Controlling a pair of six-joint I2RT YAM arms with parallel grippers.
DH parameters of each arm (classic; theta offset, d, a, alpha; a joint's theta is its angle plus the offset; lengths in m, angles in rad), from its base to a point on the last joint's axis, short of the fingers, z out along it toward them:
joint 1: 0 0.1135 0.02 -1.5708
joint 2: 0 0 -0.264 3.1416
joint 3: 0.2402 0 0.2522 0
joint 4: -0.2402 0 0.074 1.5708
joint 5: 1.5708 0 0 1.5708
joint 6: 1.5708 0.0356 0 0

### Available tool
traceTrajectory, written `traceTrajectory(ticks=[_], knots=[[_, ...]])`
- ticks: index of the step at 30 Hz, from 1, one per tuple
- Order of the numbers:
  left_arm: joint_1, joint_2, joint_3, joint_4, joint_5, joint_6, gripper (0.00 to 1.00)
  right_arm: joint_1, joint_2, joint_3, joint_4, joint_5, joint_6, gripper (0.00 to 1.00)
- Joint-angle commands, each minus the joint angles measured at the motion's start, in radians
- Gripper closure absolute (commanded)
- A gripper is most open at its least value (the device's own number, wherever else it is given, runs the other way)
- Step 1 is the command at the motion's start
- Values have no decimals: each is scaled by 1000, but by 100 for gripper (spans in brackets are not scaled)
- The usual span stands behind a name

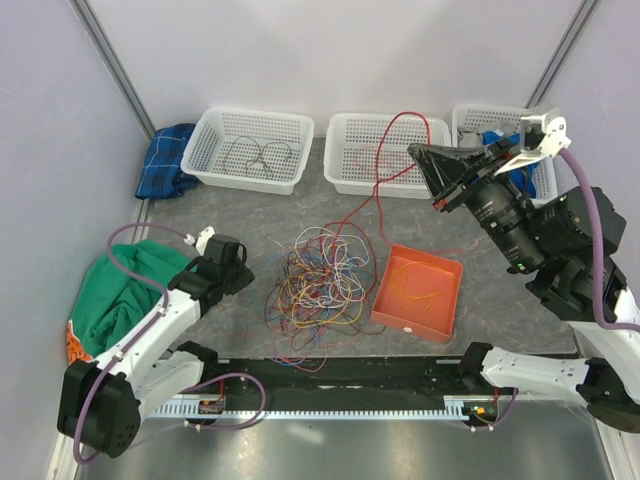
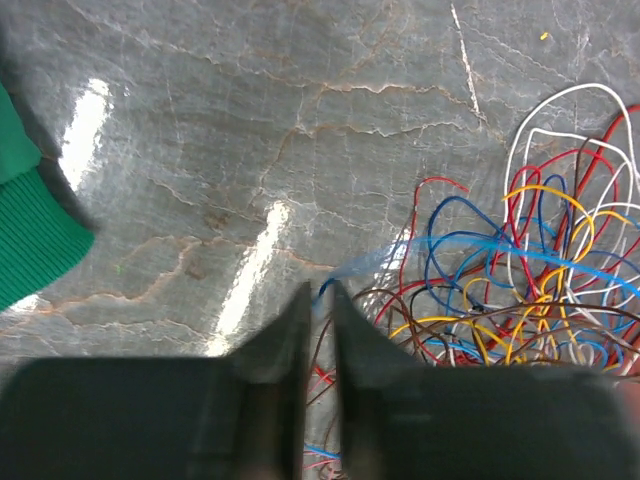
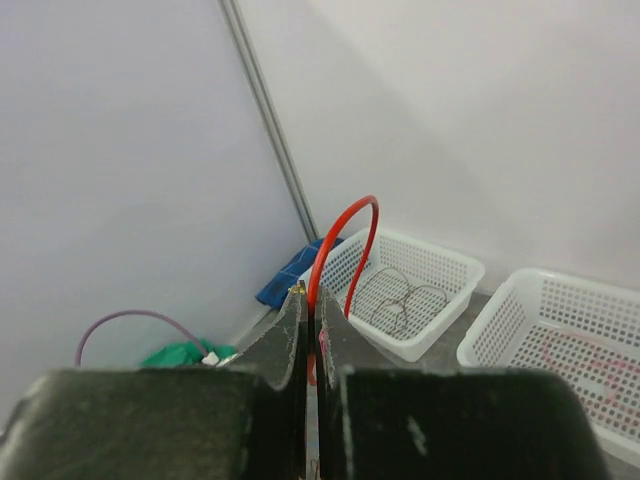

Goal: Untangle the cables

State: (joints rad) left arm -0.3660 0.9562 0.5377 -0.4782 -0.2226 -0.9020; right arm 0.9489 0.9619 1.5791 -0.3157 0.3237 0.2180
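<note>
The cables [image 1: 315,285] lie in a many-coloured tangle at mid-tabletop [image 1: 230,220], save one red cable [image 3: 366,200] that rises to the right gripper [image 3: 310,298], held high over the middle basket [image 1: 345,180] with its jaws clamped on it. The left gripper [image 2: 320,295] is low at the tangle's left edge, jaws a narrow gap apart, a blue cable [image 2: 470,245] ending at their tips. At the far edge, the left basket [image 1: 240,180] holds dark brown cables, the middle basket faint red ones, and the right basket [image 1: 470,115] is mostly hidden. The orange tray [image 1: 412,328] right of the tangle holds orange cables, and open surface separates tangle and baskets.
</note>
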Motion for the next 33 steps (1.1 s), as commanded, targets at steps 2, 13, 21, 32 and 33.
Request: traceTrajectory(ticks=[2,13,21,32,33], knots=[[4,35,-2,55,61,-23,32,-1,34,104,23,84,-84,100],[-10,-225,10,344,307,54,9,-2,72,96,26,78,-59,100],[-232,-249,-71,739,307,262,13,-1,66,64,27,48,-29,100],[-468,76,57,744,227,414,13,-1,63,19,23,31,-17,100],[-468,111,71,744,189,414,14,-1,61,16,21,28,-17,100]])
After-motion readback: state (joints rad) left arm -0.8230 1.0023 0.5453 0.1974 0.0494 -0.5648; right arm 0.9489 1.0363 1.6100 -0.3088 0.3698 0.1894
